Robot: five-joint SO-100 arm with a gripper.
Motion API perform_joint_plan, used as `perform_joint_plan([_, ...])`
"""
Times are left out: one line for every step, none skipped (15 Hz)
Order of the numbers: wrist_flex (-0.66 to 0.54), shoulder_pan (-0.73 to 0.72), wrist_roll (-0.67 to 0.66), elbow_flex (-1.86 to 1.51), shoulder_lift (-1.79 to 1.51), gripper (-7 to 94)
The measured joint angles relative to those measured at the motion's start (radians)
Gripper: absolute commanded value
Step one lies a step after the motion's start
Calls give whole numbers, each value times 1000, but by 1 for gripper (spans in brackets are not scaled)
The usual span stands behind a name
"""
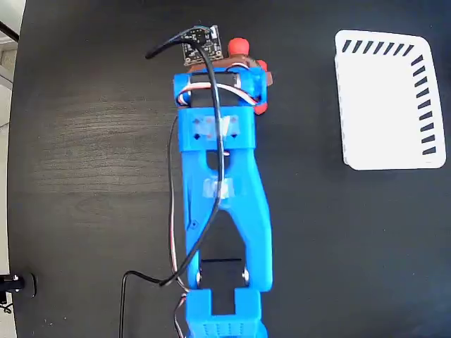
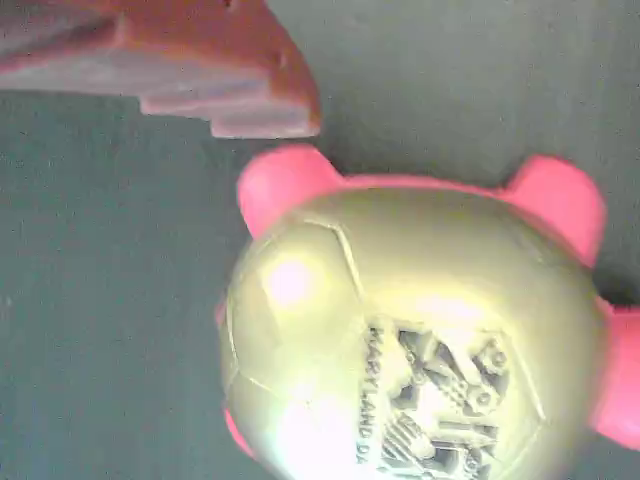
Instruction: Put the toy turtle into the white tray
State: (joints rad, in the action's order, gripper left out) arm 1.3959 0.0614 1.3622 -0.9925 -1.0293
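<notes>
The toy turtle (image 2: 400, 340) fills the wrist view: a shiny gold domed shell with black markings and pink-red feet. In the fixed view the arm's wrist covers most of the toy turtle (image 1: 239, 47), leaving only its red head and two red feet showing. My gripper (image 1: 236, 69) hangs right over it at the far middle of the table. One brown-red finger (image 2: 210, 70) shows at the top left of the wrist view, just clear of a foot and not touching the shell. The jaws stand open around nothing. The white tray (image 1: 384, 151) lies far to the right, with nothing in it.
The blue arm (image 1: 222, 211) stretches from the bottom edge up the middle of the black table (image 1: 84, 176), trailing black and coloured cables on its left. The table's left edge runs down the picture's left side.
</notes>
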Motion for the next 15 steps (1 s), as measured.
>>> perform_joint_plan([-6,5,9,0,2,56])
perform_joint_plan([-9,6,12,0,5,56])
perform_joint_plan([-18,5,12,0,9,56])
perform_joint_plan([-41,3,12,0,20,56])
perform_joint_plan([-60,2,12,0,43,56])
perform_joint_plan([-72,5,12,0,72,56])
perform_joint_plan([-77,6,12,0,92,56])
perform_joint_plan([-77,5,12,0,104,56])
perform_joint_plan([-84,3,12,0,114,56])
perform_joint_plan([-94,3,12,3,127,56])
perform_joint_plan([-97,8,12,14,140,56])
perform_joint_plan([-97,15,12,21,149,56])
perform_joint_plan([-97,21,12,35,163,56])
perform_joint_plan([-97,26,9,51,181,56])
perform_joint_plan([-101,29,-5,66,193,56])
